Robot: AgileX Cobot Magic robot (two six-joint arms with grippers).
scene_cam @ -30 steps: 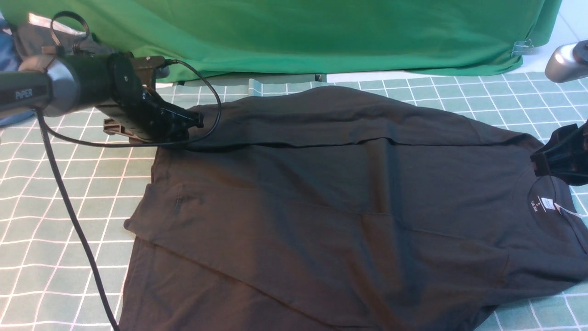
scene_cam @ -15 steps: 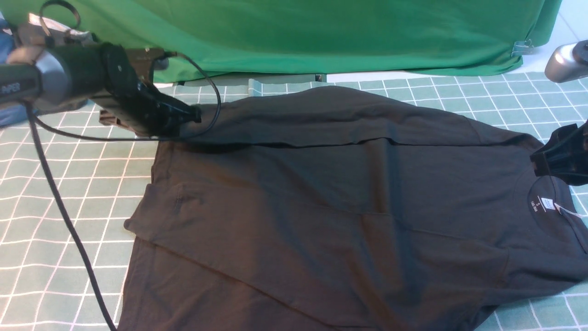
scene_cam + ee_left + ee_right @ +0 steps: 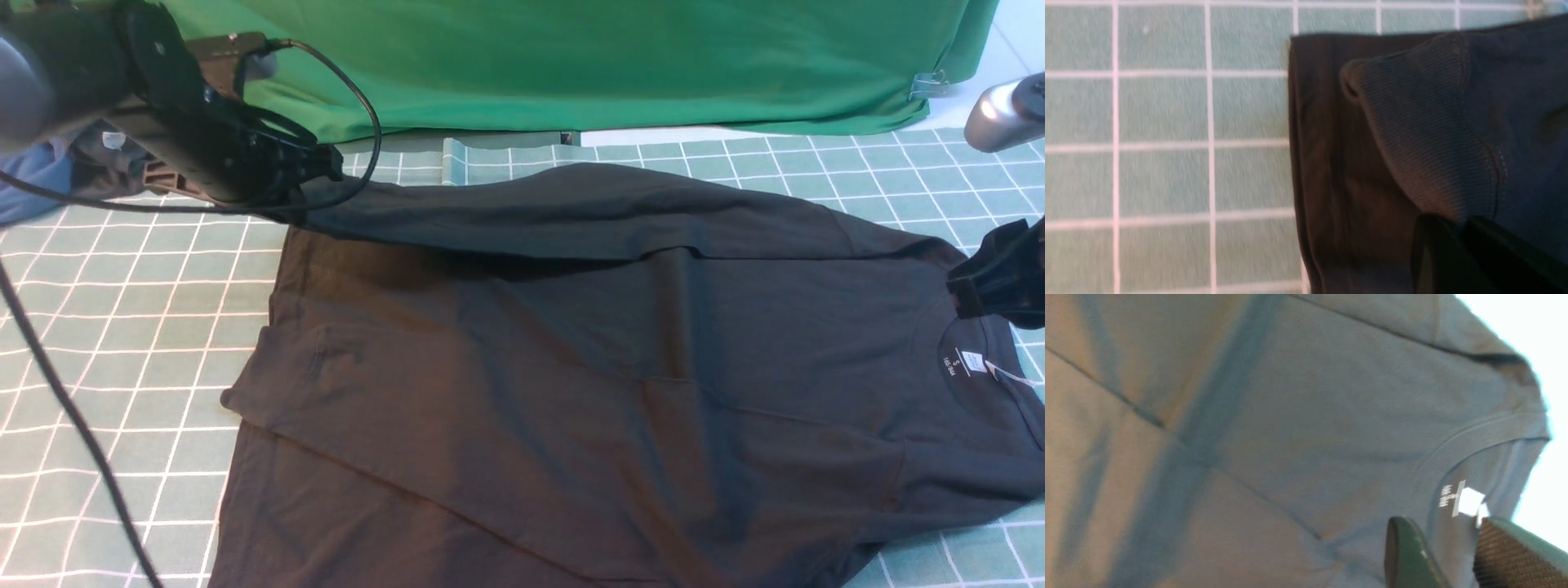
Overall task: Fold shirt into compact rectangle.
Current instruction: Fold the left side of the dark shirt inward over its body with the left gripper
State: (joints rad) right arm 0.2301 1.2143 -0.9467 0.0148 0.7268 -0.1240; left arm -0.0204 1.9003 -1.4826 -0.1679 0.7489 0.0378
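Note:
The black shirt [image 3: 588,384] lies spread over the checked table, its neck with a white label [image 3: 971,362] at the right. One long sleeve [image 3: 522,216] runs along the far side. My left gripper [image 3: 326,167] is shut on that sleeve's ribbed cuff [image 3: 1421,134] and holds it off the table, at the far left; in the left wrist view the left gripper [image 3: 1457,228] pinches the cuff's edge. My right gripper [image 3: 992,282] hovers part open well above the collar [image 3: 1478,437], and the right gripper [image 3: 1447,547] has only flat cloth beneath its gap.
A big green cloth [image 3: 571,57] hangs along the back edge, with a metal clip [image 3: 931,82] at its right. Blue and grey fabric [image 3: 41,171] lies at the far left. The left arm's black cable [image 3: 73,408] trails over the green checked tablecloth [image 3: 122,327].
My left gripper has risen and pulled back to the left with the cuff, lifting the sleeve's end off the table. The right gripper has stayed put.

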